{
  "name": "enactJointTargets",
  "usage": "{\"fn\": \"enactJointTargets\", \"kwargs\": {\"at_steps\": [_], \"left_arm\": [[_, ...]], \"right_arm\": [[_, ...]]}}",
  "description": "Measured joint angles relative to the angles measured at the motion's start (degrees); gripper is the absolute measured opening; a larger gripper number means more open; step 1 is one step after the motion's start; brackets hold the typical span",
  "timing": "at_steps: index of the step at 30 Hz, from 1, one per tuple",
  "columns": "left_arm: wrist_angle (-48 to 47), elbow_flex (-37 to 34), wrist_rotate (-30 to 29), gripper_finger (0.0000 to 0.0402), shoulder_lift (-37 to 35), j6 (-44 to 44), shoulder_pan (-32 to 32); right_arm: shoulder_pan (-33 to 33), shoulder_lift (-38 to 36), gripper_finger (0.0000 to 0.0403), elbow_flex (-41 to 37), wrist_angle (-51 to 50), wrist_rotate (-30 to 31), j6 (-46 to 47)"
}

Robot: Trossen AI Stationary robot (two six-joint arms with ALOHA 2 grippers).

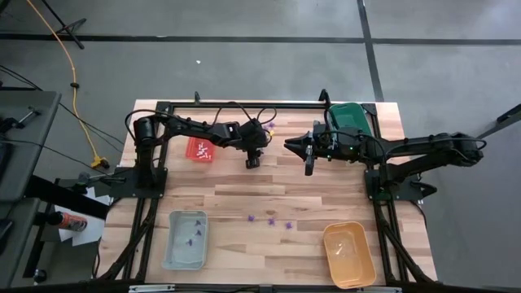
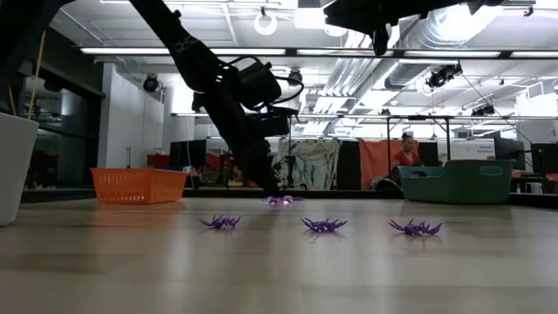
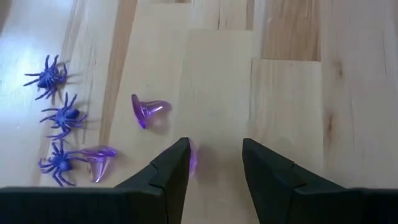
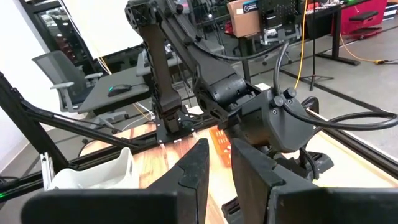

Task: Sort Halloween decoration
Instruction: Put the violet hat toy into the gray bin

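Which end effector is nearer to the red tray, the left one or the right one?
The left. The left end effector is just beside the red tray, toward the table's middle. The right end effector is farther away, beyond the left one.

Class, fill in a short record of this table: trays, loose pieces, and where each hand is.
trays: red tray, green tray, pale blue tray, orange tray
loose pieces: purple spiders and purple cone pieces on the wooden table
left hand: open, low over the table, beside the red tray
right hand: raised, near the green tray
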Motion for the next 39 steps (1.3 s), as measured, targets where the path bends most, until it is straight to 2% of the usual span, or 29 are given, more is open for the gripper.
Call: {"fn": "enactJointTargets", "kwargs": {"at_steps": [7,26,30,37,39], "left_arm": [[0.57,-0.03,-2.75,0.0133,-1.08,1.72,0.0],[0.11,-0.39,-2.67,0.0128,2.04,0.19,0.63],[0.07,-0.43,-2.72,0.0105,1.95,-0.95,0.63],[-1.25,-0.5,-2.71,0.0018,1.54,-2.16,0.5],[-2.03,-0.52,-2.95,0.0007,0.99,-3.43,0.36]], "right_arm": [[0.0,0.0,0.0064,0.0,-0.59,0.6,-0.6],[0.02,0.02,0.0064,0.0,-2.43,2.32,-0.34],[0.02,0.02,0.0064,0.0,-2.4,2.29,0.0],[0.01,0.02,0.0064,0.0,-2.4,2.28,0.01],[0.0,0.02,0.0064,0.0,-2.4,2.29,0.01]]}}
